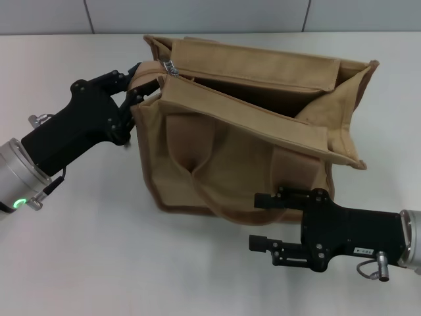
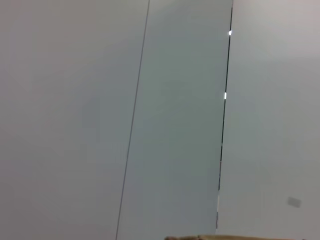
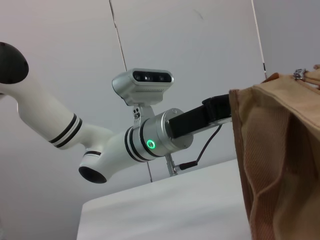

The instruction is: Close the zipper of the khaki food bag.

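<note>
The khaki food bag (image 1: 230,158) stands on the white table with its top gaping open. Its zipper (image 1: 263,82) is undone, and the silver pull (image 1: 170,66) sits at the bag's left end. My left gripper (image 1: 136,85) is at that end, just below the pull, closing on the bag's end fabric. My right gripper (image 1: 255,222) hovers low at the bag's front, open, its upper finger (image 1: 266,201) against the bag's lower edge. The right wrist view shows the bag (image 3: 280,160), the pull (image 3: 299,74) and the left arm (image 3: 150,142).
White table (image 1: 99,263) all around the bag, with a grey panelled wall behind (image 1: 197,16). The front handle loop (image 1: 223,197) hangs down the bag's front near my right gripper. The left wrist view shows mostly wall, with a sliver of the bag (image 2: 225,237).
</note>
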You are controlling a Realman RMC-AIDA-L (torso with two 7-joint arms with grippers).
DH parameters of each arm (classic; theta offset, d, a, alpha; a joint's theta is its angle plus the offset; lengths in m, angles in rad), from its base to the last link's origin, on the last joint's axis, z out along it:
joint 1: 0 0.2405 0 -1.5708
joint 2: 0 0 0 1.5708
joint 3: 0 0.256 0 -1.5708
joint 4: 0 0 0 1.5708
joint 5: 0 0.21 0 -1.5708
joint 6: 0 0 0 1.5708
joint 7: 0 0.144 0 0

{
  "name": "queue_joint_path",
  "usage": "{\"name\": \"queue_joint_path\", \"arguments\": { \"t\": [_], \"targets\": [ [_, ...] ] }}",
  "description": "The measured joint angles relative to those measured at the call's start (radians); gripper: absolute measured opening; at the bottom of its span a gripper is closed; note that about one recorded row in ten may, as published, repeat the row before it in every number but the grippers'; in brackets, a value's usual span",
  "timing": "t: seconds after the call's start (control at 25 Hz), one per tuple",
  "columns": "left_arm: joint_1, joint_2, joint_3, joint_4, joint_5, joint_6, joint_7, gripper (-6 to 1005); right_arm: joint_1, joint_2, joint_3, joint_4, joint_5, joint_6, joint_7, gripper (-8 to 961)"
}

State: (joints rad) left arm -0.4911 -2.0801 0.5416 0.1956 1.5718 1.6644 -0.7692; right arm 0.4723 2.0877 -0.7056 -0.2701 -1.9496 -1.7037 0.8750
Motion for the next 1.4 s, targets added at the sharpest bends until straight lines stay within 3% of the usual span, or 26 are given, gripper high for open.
{"name": "queue_joint_path", "arguments": {
  "t": [0.2, 0.28, 0.52, 1.08, 1.32, 1.4],
  "targets": [
    [-0.005, 0.0, 0.0, -0.018, 0.0, 0.002, 0.007, 310, 0.001, 0.0, 0.0, 0.004, 0.0, 0.0, 0.0, 687],
    [-0.006, 0.0, -0.001, -0.024, 0.0, 0.004, 0.011, 91, 0.001, 0.0, 0.001, 0.007, 0.0, -0.004, 0.0, 687],
    [-0.013, 0.0, -0.02, -0.055, -0.013, 0.023, 0.012, 30, 0.003, -0.004, 0.012, 0.009, 0.0, -0.04, 0.019, 687],
    [-0.085, 0.0, -0.026, -0.171, -0.09, 0.05, 0.008, 29, 0.022, -0.008, 0.145, -0.031, 0.001, -0.208, 0.228, 686],
    [-0.122, 0.0, -0.038, -0.207, -0.09, 0.076, 0.016, 30, 0.087, -0.005, 0.354, 0.028, 0.033, -0.197, 0.441, 686],
    [-0.125, 0.0, -0.038, -0.208, -0.09, 0.077, 0.016, 30, 0.102, -0.005, 0.364, 0.04, 0.049, -0.191, 0.482, 686]
  ]
}}
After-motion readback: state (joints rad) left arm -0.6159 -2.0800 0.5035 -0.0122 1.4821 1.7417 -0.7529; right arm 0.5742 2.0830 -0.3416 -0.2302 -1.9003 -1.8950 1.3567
